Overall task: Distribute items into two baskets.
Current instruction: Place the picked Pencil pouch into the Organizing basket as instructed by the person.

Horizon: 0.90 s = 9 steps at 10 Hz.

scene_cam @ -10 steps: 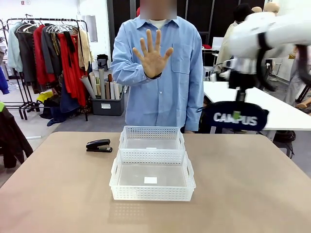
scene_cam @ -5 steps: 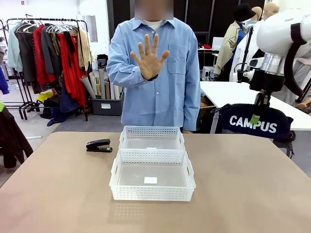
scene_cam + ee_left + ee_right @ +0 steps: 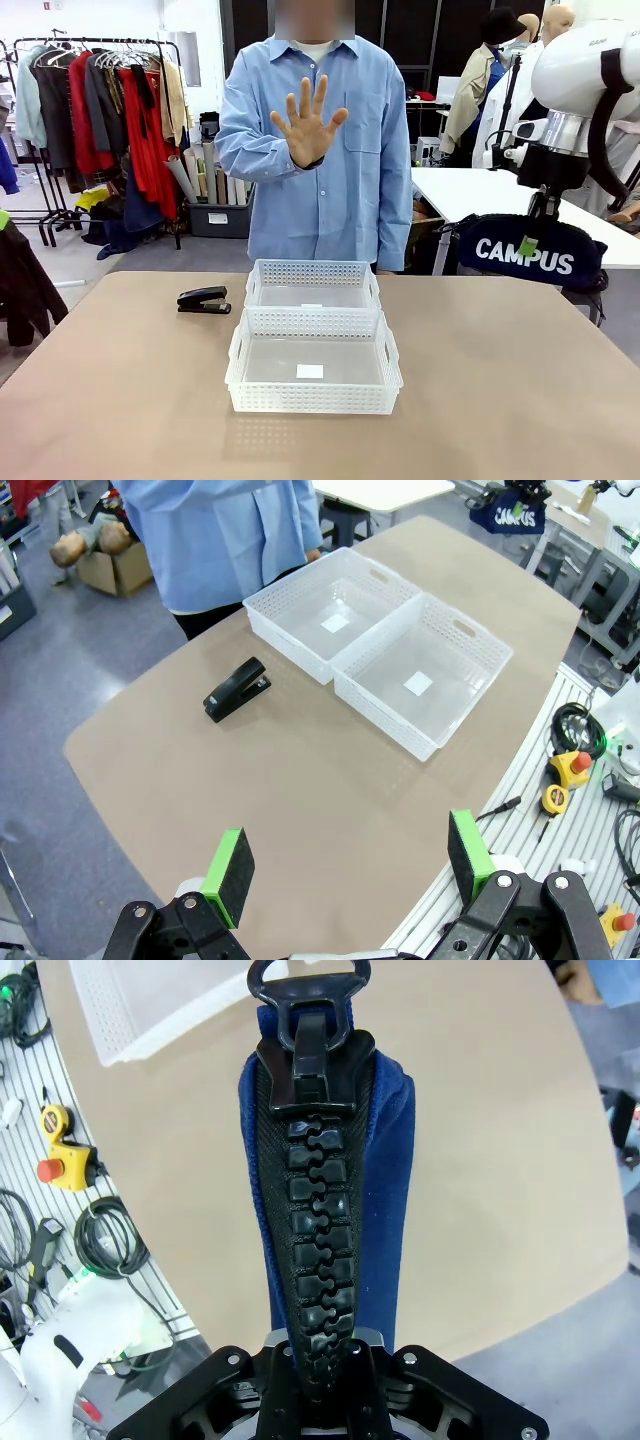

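1. Navy fabric of the pouch covers most of the right gripper in the front view; one green pad peeps out above the "CAMPUS" lettering. In the right wrist view the black zipper buries the fingertips, and the jaws are clamped on the pouch's zipped edge.
2. The right arm is cut off by the picture's right side.
3. The pouch hangs in the air over the right part of the table, near its edge and well apart from the baskets.
4. The left gripper hovers high over the table, jaws wide apart and holding nothing.
5. Bare tabletop lies to the right and in front of the baskets. The stapler lies just left of the far basket, not touching it.
6. The far basket and the larger near basket touch, long side to long side. Each holds just a white label on its floor.
7. The person's hand is raised, palm open, beyond the far edge.
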Tool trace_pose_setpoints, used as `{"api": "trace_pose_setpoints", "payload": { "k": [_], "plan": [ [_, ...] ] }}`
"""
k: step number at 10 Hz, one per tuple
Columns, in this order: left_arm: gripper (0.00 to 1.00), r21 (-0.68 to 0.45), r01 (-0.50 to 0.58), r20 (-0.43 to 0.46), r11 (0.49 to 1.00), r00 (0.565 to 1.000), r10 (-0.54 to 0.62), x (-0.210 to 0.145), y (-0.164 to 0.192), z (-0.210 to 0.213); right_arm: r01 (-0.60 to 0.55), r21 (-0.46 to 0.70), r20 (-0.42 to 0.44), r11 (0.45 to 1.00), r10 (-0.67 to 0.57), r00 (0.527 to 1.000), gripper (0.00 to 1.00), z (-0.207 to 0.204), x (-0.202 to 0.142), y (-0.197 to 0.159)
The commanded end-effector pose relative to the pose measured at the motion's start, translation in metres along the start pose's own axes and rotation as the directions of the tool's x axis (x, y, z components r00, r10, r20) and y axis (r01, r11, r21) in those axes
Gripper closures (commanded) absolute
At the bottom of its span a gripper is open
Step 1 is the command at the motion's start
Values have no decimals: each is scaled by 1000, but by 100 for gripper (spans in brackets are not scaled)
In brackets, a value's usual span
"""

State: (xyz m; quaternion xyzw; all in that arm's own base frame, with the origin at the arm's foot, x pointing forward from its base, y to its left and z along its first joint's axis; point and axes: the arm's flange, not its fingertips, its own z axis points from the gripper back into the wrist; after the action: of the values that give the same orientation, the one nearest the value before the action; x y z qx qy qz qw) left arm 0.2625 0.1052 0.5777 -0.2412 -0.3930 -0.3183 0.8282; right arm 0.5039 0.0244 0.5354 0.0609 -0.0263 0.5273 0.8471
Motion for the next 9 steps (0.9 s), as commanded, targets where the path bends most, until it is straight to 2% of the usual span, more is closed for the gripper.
{"api": "trace_pose_setpoints", "payload": {
  "k": [1, 9],
  "plan": [
    [0, -14, 11, 13, 1000, 1000, -11, 0, -1, 0, 10, -10, -2, 1000, -10, 1000, 100, 4, 2, 0],
    [0, -14, 11, 13, 1000, 1000, -11, 0, -1, 0, 10, -10, -2, 1000, -10, 1000, 100, 4, 2, 0]
  ]
}}
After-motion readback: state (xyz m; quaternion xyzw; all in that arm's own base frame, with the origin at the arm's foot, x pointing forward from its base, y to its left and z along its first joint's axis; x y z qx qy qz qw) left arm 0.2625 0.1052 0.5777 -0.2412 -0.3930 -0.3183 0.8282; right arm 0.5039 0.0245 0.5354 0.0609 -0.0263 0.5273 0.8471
